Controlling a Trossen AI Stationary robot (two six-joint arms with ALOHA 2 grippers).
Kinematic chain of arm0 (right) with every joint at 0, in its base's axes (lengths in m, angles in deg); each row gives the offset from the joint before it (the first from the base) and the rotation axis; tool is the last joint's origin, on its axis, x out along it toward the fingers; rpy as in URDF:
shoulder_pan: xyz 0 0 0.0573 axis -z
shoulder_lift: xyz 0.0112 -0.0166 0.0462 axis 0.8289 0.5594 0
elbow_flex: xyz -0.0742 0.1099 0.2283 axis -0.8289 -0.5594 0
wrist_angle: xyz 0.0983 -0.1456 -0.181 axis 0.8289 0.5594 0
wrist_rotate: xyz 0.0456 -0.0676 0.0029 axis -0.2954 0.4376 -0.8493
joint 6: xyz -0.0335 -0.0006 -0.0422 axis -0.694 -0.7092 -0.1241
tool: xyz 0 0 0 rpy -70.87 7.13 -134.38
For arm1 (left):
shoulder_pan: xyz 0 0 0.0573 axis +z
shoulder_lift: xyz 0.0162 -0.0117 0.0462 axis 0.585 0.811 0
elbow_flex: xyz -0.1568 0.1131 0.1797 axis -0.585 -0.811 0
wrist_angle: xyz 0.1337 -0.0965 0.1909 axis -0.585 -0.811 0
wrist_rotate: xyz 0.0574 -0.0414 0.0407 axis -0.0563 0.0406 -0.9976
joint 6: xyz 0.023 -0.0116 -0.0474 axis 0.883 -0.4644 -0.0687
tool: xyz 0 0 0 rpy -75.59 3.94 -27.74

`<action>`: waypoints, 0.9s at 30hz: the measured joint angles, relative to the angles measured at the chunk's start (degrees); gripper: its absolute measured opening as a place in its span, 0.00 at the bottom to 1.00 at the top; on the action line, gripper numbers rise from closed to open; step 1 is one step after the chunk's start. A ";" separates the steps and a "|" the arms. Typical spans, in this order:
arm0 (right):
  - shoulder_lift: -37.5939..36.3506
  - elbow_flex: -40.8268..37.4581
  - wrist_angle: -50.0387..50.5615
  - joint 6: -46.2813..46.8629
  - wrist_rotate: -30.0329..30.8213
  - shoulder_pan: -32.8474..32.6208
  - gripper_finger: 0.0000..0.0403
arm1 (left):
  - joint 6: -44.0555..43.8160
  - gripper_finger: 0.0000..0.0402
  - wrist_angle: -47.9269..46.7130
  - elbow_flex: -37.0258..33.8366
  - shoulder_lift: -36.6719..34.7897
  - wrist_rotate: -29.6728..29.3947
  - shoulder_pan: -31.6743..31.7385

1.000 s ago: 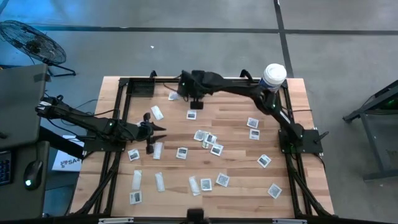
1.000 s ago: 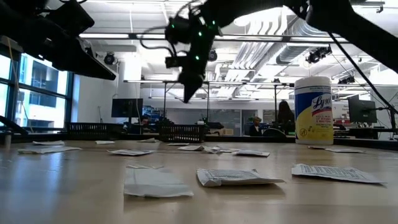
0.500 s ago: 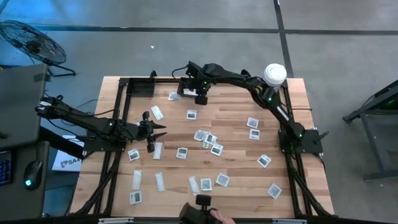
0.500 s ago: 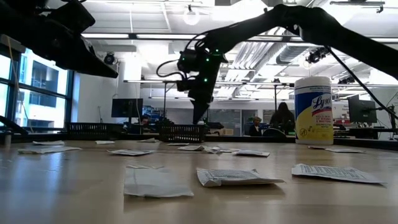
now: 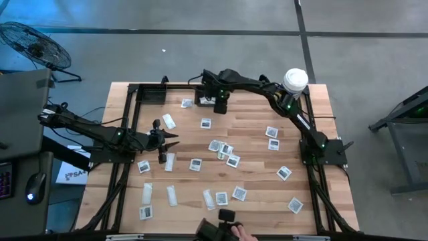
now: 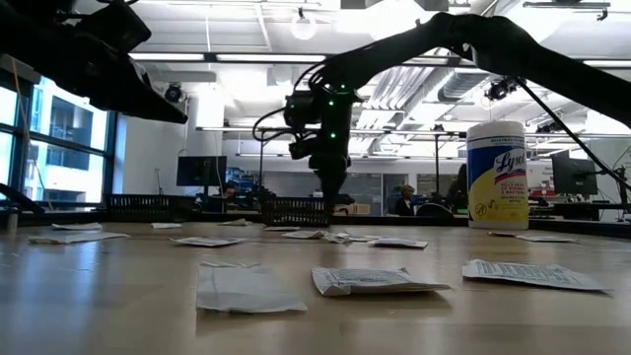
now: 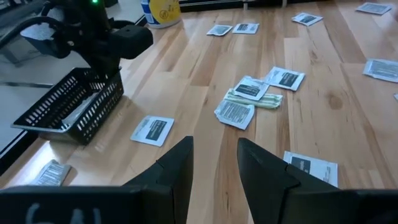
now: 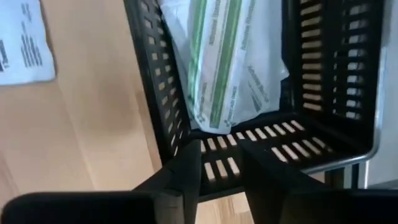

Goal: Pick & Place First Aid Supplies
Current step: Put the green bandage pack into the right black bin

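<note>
While the right tool (image 5: 220, 104) hangs over the black slatted basket (image 8: 323, 81) at the far side of the worktop (image 5: 254, 144), its two dark fingers (image 8: 180, 177) stand slightly apart with nothing between them. The right wrist view looks down into that basket, where a white packet with green stripes and print (image 8: 227, 59) lies on the slatted floor, clear of the fingers. Another white packet (image 8: 22, 40) lies flat on the wood just outside the basket wall.

The left tool (image 5: 162, 142) waits well above the left part of the worktop, its fingers (image 7: 177, 168) a little apart and empty. Just beside it lies a narrow white strip (image 5: 169, 161).

The rest of the first aid supplies are scattered flat across the wood: a small cluster of overlapping square packets (image 5: 223, 150) near the middle, single squares with dark centres toward the right edge (image 5: 284, 173), and narrow strips near the front left corner (image 5: 146, 193). In the left wrist view a greenish-tan strip (image 7: 270, 99) shows under two of the clustered packets.

A large white tub with a yellow label (image 6: 496, 176) stands upright at the far right corner. At the near edge, a person's hand (image 5: 235, 232) shows beside a dark device.
</note>
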 joint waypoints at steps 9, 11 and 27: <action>-0.17 0.00 3.25 6.06 3.31 0.79 0.28 | 0.00 0.30 0.00 0.00 0.00 -0.04 0.00; -0.17 0.00 4.74 7.62 4.47 1.19 0.28 | 0.00 0.30 0.00 0.00 0.00 -0.04 0.00; -10.34 0.06 7.00 16.75 6.67 -4.86 0.28 | 1.61 0.30 0.35 0.00 0.00 -1.53 0.00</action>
